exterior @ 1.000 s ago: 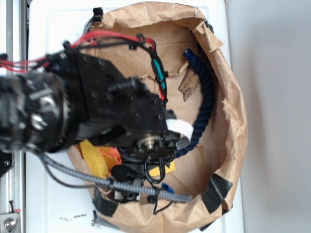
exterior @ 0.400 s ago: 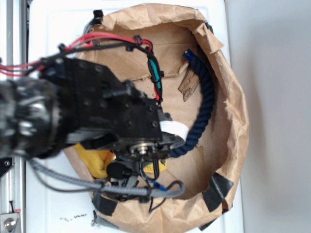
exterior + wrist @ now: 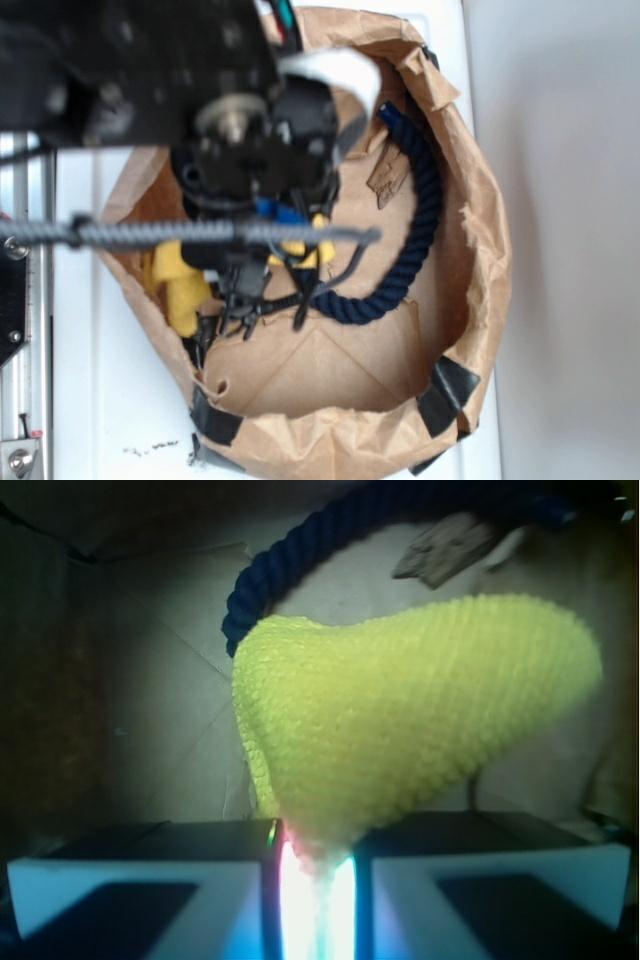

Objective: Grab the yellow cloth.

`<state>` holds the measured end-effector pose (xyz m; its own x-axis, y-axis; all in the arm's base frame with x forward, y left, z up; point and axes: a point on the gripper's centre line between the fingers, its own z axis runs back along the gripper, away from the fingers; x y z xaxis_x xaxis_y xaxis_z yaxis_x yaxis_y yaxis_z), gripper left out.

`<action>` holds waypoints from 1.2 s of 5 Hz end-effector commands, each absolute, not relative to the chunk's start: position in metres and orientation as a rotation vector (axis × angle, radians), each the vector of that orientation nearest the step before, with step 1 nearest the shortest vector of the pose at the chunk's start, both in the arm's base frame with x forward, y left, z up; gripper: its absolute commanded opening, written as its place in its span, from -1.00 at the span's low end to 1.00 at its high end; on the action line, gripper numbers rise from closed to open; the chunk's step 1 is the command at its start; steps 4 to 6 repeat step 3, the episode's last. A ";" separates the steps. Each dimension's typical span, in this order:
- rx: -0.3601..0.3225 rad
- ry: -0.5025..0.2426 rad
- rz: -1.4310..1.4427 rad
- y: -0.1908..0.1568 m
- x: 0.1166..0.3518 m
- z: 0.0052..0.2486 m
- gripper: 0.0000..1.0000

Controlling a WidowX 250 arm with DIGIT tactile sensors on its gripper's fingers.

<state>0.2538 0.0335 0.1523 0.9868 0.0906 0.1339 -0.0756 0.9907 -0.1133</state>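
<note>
Exterior view: the arm covers the upper left of the brown paper [image 3: 330,370] that is shaped into a shallow basin on the white surface [image 3: 110,400]. The tool [image 3: 262,300] hangs inside that basin, just left of the navy-blue rope [image 3: 420,230], which curls along the paper's right side. Patches of the yellow cloth [image 3: 178,290] show under and to the left of the tool, against the paper's left wall. From here I cannot tell how the jaws stand.

Wrist view: the tool [image 3: 316,875] is clamped on the yellow cloth [image 3: 420,710], its two pale pads nearly together with a thin pinch of fabric between them. The rest of the cloth balloons above the pinch as a rounded lobe, in front of the rope [image 3: 300,550] and the paper floor.

The cloth looks light, soft and knit-textured, so it should drape and not slip easily. A gathered fold, like the one now pinched, is a sound place to hold; a single thin edge could pull free.
</note>
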 end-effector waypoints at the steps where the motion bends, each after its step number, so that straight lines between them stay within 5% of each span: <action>1: 0.146 -0.103 0.200 0.035 0.255 0.219 -1.00; 2: 0.196 -0.123 0.240 0.027 0.257 0.243 -1.00; 6: 0.215 -0.118 0.243 0.020 0.257 0.244 -1.00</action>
